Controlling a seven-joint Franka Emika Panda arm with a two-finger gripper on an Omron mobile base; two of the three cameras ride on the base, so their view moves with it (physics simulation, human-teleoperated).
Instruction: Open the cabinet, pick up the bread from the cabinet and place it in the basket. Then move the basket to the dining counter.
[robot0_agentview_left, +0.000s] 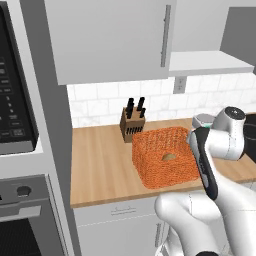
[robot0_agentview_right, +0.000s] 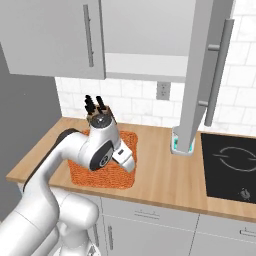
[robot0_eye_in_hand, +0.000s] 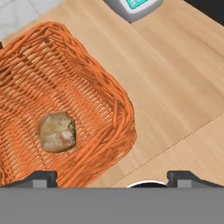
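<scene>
The orange woven basket (robot0_agentview_left: 167, 155) stands on the wood worktop, to the right of the knife block. The round golden-brown bread (robot0_eye_in_hand: 57, 131) lies on the basket's floor (robot0_eye_in_hand: 39, 87) and is also seen from the left base camera (robot0_agentview_left: 169, 156). My gripper (robot0_eye_in_hand: 113, 178) hangs open and empty just above the basket's near corner rim, apart from the bread. My arm hides much of the basket (robot0_agentview_right: 100, 176) in the right base view. The narrow cabinet stands open, its door (robot0_agentview_right: 202, 75) swung out and its white shelf (robot0_agentview_left: 210, 62) bare. The dining counter is out of view.
A knife block (robot0_agentview_left: 132, 122) stands behind the basket against the tiled wall. A small grey scale (robot0_agentview_right: 182, 144) sits under the open door, with a black cooktop (robot0_agentview_right: 230, 160) to its right. The wider grey cabinet (robot0_agentview_left: 110, 35) is closed. An oven column (robot0_agentview_left: 20, 150) stands left.
</scene>
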